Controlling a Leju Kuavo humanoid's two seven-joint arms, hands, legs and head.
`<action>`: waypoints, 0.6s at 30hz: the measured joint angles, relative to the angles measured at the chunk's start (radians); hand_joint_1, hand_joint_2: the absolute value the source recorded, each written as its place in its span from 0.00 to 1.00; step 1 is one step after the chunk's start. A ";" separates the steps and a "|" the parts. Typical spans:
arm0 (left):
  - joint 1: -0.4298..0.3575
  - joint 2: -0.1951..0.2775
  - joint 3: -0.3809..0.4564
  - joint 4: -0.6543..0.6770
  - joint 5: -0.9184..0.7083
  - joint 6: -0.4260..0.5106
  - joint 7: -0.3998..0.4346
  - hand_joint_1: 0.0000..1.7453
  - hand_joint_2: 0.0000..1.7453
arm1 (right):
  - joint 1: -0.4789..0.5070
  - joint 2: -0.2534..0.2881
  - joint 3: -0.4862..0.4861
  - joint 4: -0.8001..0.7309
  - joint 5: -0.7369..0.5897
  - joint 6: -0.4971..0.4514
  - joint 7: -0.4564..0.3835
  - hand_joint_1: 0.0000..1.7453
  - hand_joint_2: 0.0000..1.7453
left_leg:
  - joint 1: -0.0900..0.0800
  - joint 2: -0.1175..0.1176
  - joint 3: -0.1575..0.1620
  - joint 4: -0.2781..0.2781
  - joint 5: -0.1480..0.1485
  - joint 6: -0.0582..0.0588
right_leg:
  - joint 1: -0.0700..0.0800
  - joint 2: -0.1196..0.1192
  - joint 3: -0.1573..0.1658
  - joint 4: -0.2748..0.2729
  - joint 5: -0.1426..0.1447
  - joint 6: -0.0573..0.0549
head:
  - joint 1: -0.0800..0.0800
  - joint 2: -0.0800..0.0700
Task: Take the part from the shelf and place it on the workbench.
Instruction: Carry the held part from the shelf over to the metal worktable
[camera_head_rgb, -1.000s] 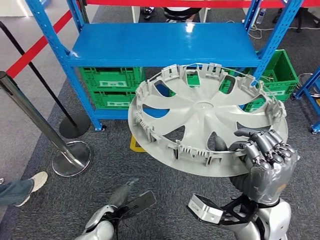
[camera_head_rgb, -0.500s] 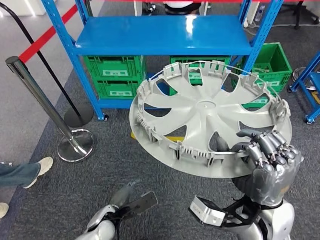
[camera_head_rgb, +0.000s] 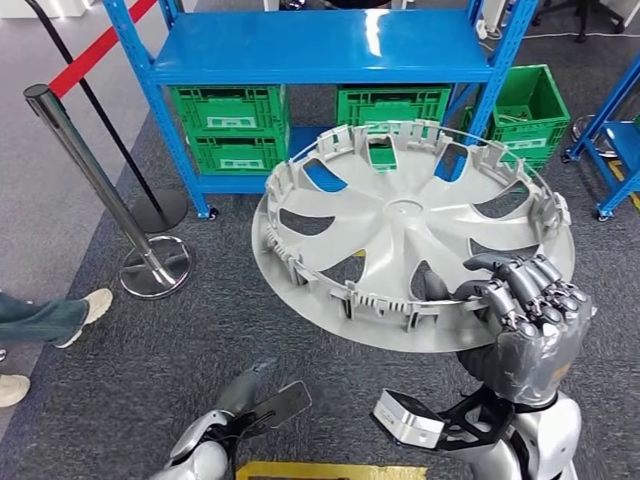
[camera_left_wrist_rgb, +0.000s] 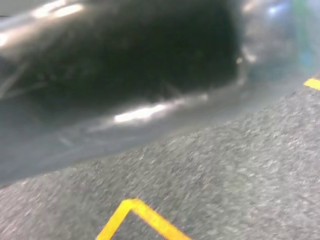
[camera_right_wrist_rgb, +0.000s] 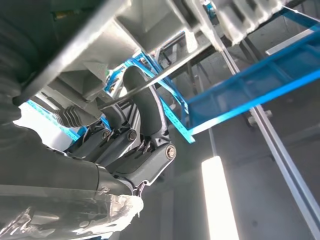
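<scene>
Wheel cover (camera_head_rgb: 411, 230) is riding level, gripped at its rim by the right robot hand (camera_head_rgb: 528, 320), as the blue shelf (camera_head_rgb: 317, 45) recedes, carrying underway; left robot hand's state unclear.

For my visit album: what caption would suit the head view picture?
The robot's right hand holds a big grey wheel cover by its rim, level, in front of a blue shelf with green crates.

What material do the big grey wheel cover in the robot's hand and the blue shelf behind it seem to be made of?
Wheel cover: probably moulded plastic, matte light grey; thin ribs and clip tabs stand around its rim. The right hand holds it by the edge.
Blue shelf: most likely painted steel, glossy; a lamp glare shows on the board, and the uprights have rows of punched holes.
</scene>
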 joint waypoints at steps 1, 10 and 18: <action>0.002 0.000 0.000 0.001 0.000 0.000 0.000 0.00 0.00 | 0.001 0.000 0.000 0.000 0.000 0.000 0.000 1.00 1.00 | 0.002 0.002 -0.011 -0.002 0.014 0.007 | 0.000 0.001 -0.010 0.013 -0.022 0.006 | 0.001 0.000; 0.003 0.000 0.001 0.002 0.000 0.000 0.000 0.00 0.00 | 0.001 -0.003 0.002 0.000 -0.001 0.000 0.000 1.00 1.00 | 0.006 0.004 -0.166 0.020 0.132 0.007 | -0.004 0.001 0.103 0.177 -0.156 0.030 | 0.011 0.000; 0.010 0.007 0.003 0.002 -0.002 -0.007 0.011 0.00 0.00 | -0.003 -0.004 0.006 -0.002 0.031 0.000 0.019 1.00 1.00 | 0.011 0.000 -0.225 0.118 0.056 -0.040 | -0.004 0.000 0.153 0.018 -0.164 -0.029 | 0.008 0.000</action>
